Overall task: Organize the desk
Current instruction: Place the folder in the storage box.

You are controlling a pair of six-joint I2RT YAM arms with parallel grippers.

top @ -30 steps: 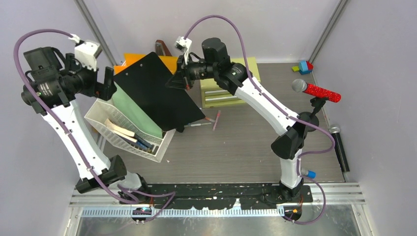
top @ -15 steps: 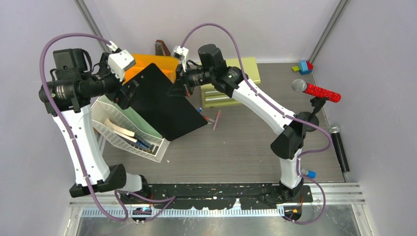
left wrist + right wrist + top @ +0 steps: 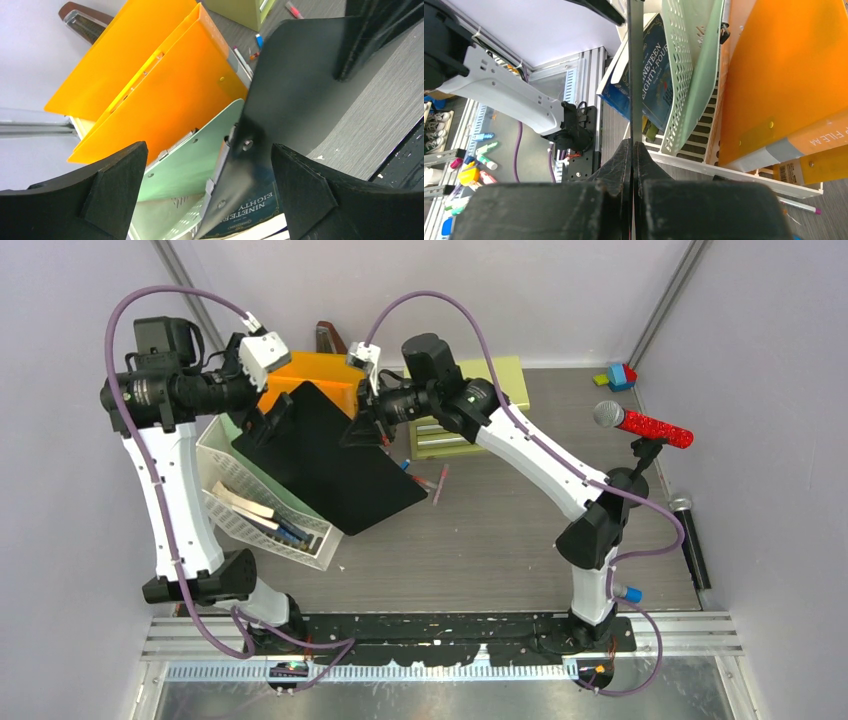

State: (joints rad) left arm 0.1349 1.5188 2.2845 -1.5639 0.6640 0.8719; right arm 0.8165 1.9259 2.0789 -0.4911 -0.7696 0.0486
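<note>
Where the black perforated rail (image 3: 450, 625) runs nearest the arm bases, the desk (image 3: 480, 540) begins.

1. Desk: dark wood-grain top, lying beneath the white mesh basket (image 3: 262, 540) and stretching right of it and beyond it to the back wall. Judged rigid, heavy and fixed. It is a surface to clear, not to grip, so any hold goes to the items on it.
2. White mesh basket: on the left part of the desk. It holds a blue book (image 3: 656, 75) and a mint-green clipboard (image 3: 195, 160).
3. Black clipboard (image 3: 335, 455): tilted over the basket's right side, its lower corner reaching right of the basket. Judged thin, stiff, light and smooth-faced, and likely to swivel in a single pinch. Best taken at an edge.
4. Right gripper (image 3: 633, 145): above the basket's far right, fingers pressed together on the black clipboard's edge.
5. Left gripper (image 3: 208, 146): above the basket's far end, fingers spread wide, holding nothing.
6. Orange folders (image 3: 310, 370): leaning at the basket's far end.
7. Pens (image 3: 440, 483): loose on the desk, right of the basket.
8. Yellow-green drawer cabinet (image 3: 512, 375): right of the basket and beyond it.
9. Red microphone (image 3: 650, 425) and black microphone (image 3: 692, 540): well right of the basket.
10. Toy blocks (image 3: 620, 375): on the right, by the back wall.
</note>
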